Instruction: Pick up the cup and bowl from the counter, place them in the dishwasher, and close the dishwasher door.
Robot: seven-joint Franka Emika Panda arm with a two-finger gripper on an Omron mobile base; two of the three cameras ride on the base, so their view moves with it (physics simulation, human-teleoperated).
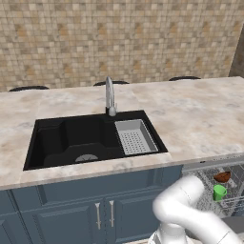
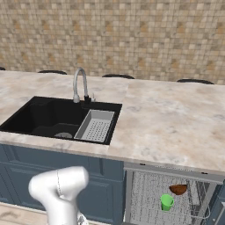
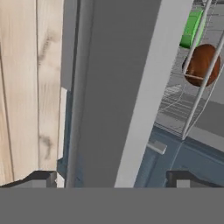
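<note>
The green cup and the reddish-brown bowl both sit in the wire rack of the open dishwasher, under the right end of the counter. In the hand view, the cup and bowl show behind the rack wires at the upper right. The dishwasher door is a flat grey panel folded down open, its broad face right in front of my gripper. The gripper is open, its two tips wide apart, holding nothing.
A black sink with a steel tap and a grey strainer tray lies left of the dishwasher. Dark blue cabinet doors run below the counter. Pale wood flooring shows beside the door.
</note>
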